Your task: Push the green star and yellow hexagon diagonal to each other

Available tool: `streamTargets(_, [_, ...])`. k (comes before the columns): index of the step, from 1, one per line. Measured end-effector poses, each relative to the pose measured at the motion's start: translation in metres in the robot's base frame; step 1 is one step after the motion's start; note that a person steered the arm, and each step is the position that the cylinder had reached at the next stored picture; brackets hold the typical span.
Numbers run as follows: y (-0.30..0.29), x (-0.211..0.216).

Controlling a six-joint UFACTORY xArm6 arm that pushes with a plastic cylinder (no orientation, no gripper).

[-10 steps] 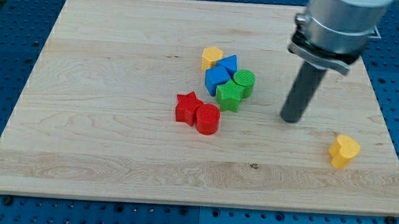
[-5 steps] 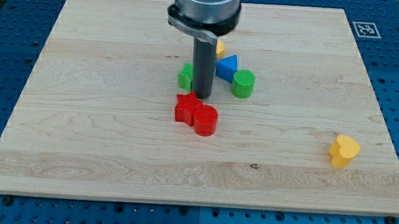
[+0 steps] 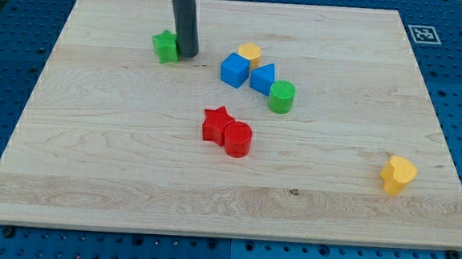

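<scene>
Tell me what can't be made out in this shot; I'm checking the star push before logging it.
- Camera view: my tip sits at the green star's right side; the rod hides whether they touch.
- Yellow hexagon: its lower part is hidden behind the blue cube.
- The arm above the rod is cut off by the view's top.

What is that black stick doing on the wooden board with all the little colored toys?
That stick is the end of a robot arm. It holds nothing; my tip only slides along the wooden board and pushes blocks. One camera looks down at the board from in front. Right now the tip touches the right side of the green star, near the view's top. To the right sit a yellow hexagon, a blue cube, a blue triangle and a green cylinder. In the middle are a red star and red cylinder. A yellow heart sits alone.
</scene>
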State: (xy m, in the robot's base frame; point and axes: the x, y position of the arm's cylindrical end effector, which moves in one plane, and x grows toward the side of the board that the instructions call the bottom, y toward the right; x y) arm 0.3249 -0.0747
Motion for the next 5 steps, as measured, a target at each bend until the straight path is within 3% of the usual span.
streamTargets(2, [0.09,0.001])
streamTargets(3, [0.126,0.022])
streamTargets(5, [0.074,0.001])
